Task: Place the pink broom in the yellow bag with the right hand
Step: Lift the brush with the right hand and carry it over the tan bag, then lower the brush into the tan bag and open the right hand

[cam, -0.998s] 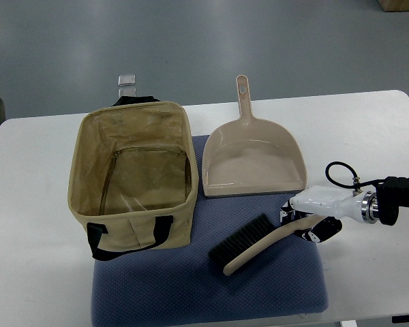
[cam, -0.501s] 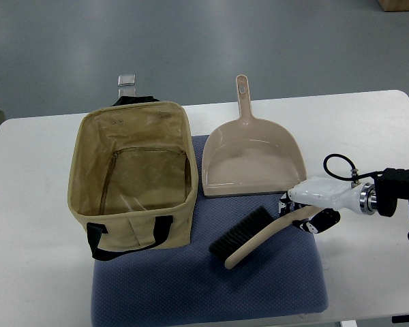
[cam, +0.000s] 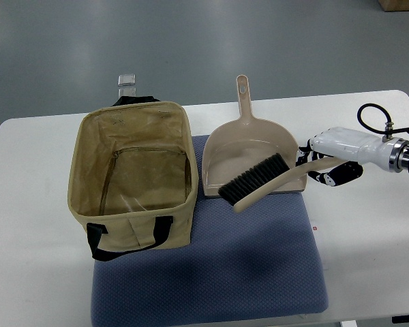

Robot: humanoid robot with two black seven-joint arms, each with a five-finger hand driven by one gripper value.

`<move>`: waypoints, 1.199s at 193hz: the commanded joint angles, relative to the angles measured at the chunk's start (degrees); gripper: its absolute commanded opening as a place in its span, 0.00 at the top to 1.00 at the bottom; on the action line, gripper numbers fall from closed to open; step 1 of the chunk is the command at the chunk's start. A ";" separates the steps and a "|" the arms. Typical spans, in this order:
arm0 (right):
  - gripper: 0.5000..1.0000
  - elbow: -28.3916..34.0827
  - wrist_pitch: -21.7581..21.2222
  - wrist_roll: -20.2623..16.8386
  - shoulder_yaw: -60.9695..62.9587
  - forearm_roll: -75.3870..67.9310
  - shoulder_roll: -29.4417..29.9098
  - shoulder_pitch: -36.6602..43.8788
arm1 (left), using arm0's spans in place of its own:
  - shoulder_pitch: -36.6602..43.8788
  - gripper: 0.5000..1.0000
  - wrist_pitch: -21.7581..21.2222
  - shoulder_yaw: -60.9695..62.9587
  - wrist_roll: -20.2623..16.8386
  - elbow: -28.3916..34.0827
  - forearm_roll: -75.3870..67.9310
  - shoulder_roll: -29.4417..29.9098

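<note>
1. the hand broom (cam: 262,180) is off the mat, hanging tilted over the front edge of the dustpan: a pale beige-pink plastic handle, gently curved, with a dense block of black bristles pointing up-left.
2. the right hand (cam: 325,161), white shell with dark jointed fingers, is clamped round the far end of the handle; its arm comes in from the right edge with a looped black cable on it.
3. the dustpan (cam: 252,153) beneath is smooth plastic of the same beige-pink, a broad scoop with a long handle and a hang hole.
4. a blue-grey woven mat (cam: 211,279), dimpled in texture, lies under things on the white table (cam: 34,286).
5. the yellow bag (cam: 133,180) stands open on the left, boxy tan canvas with black webbing straps, well apart from the broom.
</note>
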State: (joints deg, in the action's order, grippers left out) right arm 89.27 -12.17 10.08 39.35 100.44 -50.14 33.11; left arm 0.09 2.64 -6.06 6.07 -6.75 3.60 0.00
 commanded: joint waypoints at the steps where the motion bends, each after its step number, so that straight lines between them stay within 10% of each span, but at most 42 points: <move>1: 1.00 -0.06 0.13 0.03 1.52 -2.00 -1.45 2.22 | -0.01 0.00 -0.09 0.00 0.00 -0.02 0.00 0.00; 63: 1.00 -1.55 -3.65 -0.58 0.73 -4.81 -1.80 18.57 | -0.01 0.00 0.00 0.00 0.00 -0.02 0.00 0.00; 143: 1.00 -6.21 -9.71 -2.87 -11.75 -0.60 16.39 39.13 | -0.01 0.00 0.00 0.00 0.00 -0.02 0.00 0.00; 232: 1.00 -12.63 -9.54 -3.40 -17.90 5.38 30.81 42.04 | -0.01 0.00 0.00 0.00 0.00 -0.02 0.00 0.00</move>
State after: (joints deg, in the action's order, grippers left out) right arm 78.84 -22.00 6.68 22.09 104.30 -21.82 75.17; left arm 0.09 2.62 -6.06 6.06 -6.76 3.60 0.00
